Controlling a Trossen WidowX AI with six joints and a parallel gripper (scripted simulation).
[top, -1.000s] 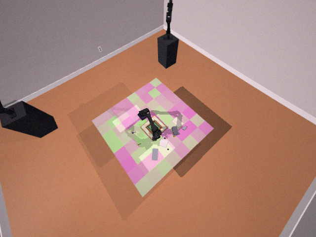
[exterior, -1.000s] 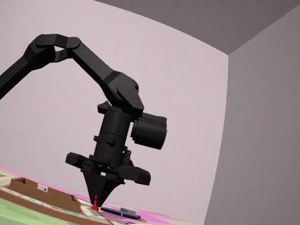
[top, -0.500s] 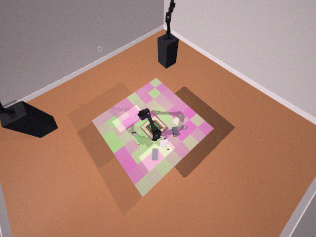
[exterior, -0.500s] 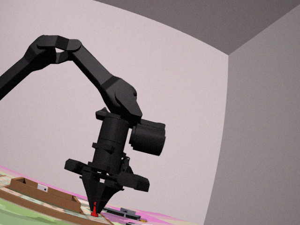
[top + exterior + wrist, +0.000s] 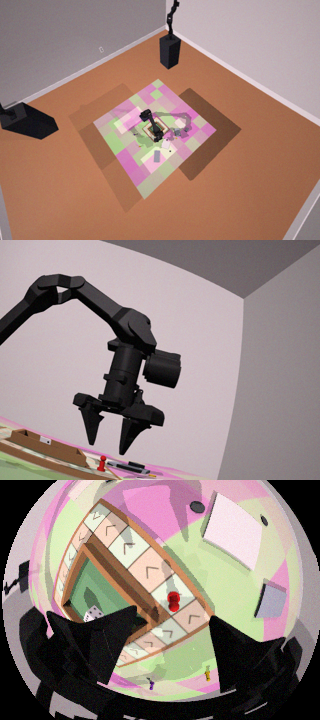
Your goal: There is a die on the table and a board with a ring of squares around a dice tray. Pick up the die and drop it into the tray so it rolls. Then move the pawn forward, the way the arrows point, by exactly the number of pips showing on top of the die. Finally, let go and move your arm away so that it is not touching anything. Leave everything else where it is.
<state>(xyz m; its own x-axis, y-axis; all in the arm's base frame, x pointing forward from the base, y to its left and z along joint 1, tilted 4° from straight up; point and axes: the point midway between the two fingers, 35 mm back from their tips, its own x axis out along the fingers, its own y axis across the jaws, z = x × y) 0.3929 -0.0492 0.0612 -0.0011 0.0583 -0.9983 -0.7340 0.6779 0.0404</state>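
Observation:
The red pawn (image 5: 101,465) (image 5: 173,601) stands upright on a pale green square, one square from a corner of the board (image 5: 165,128) (image 5: 51,464) (image 5: 151,572). My gripper (image 5: 106,449) (image 5: 175,615) is open and empty, with its fingertips above the pawn and apart from it. The white die (image 5: 45,440) (image 5: 93,614) lies inside the dice tray (image 5: 51,448) (image 5: 118,576), against or near a wall. Its upper face shows several pips in the wrist view, too small to count surely. In the top view my arm hides the pawn and part of the tray.
Beside the board are a white slab (image 5: 165,144) (image 5: 234,530), a grey block (image 5: 156,156) (image 5: 271,600), a dark disc (image 5: 197,506), a yellow figure (image 5: 208,673) and a purple figure (image 5: 151,684). A grey flat object (image 5: 177,132) (image 5: 129,467) lies past the board's corner.

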